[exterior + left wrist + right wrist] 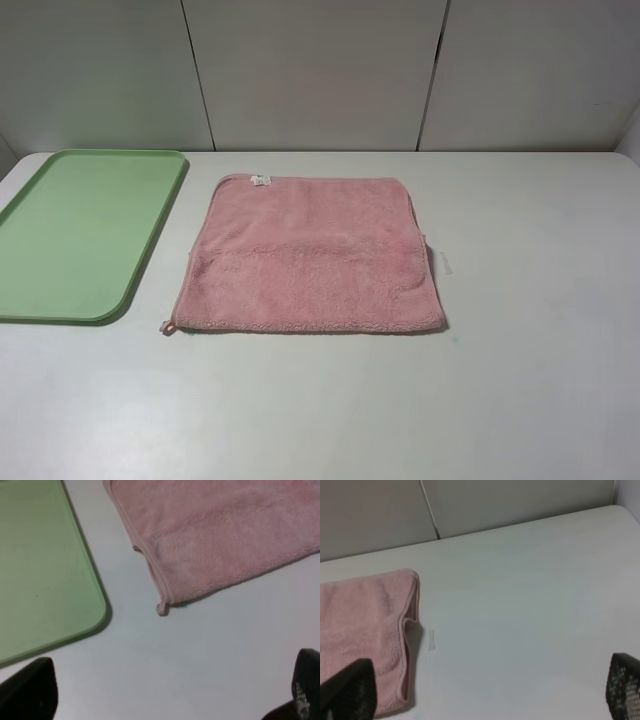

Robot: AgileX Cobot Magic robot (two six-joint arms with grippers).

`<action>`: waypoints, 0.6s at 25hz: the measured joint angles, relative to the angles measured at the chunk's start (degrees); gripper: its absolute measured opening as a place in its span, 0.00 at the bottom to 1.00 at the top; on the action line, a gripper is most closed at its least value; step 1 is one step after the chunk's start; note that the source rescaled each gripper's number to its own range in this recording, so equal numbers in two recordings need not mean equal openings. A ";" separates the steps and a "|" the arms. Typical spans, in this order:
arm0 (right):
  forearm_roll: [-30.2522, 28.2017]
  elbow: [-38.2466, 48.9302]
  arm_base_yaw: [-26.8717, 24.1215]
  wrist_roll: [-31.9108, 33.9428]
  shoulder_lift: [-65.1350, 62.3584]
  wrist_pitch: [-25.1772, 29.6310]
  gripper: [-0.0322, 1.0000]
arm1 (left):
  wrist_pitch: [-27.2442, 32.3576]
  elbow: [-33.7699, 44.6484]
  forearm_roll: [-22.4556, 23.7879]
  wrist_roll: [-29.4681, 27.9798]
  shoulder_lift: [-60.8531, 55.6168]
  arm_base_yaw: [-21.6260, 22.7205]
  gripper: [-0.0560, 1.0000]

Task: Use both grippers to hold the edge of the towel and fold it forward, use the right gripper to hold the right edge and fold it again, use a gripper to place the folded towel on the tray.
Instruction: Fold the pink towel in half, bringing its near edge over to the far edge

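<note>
The pink towel (310, 255) lies flat in the middle of the white table, with a white label (260, 180) at its far edge and a corner loop (167, 326) at its near left corner. A crease runs across its middle, and the near half looks doubled. The light-green tray (80, 230) lies to its left, with nothing on it. Neither arm shows in the exterior view. My left gripper (165, 695) is open above bare table, short of the towel's loop corner (161, 608) and the tray (40, 560). My right gripper (485, 690) is open over the table beside the towel's right edge (405, 645).
A small white mark (445, 262) lies on the table just right of the towel; it also shows in the right wrist view (432, 640). Grey wall panels (310, 70) stand behind the table's far edge.
</note>
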 joint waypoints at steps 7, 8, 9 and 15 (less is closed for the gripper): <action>0.00 0.00 0.00 0.00 0.00 0.00 1.00 | 0.00 0.00 0.00 0.00 0.00 0.00 0.93; 0.00 0.00 0.00 0.00 0.00 0.00 1.00 | 0.00 0.00 0.00 0.00 0.00 0.00 0.93; 0.00 0.00 0.00 0.00 0.00 0.00 1.00 | 0.00 0.00 0.00 0.00 0.00 0.00 0.93; 0.00 0.00 0.00 0.00 0.00 0.00 1.00 | 0.00 0.00 0.00 0.00 0.00 0.00 0.93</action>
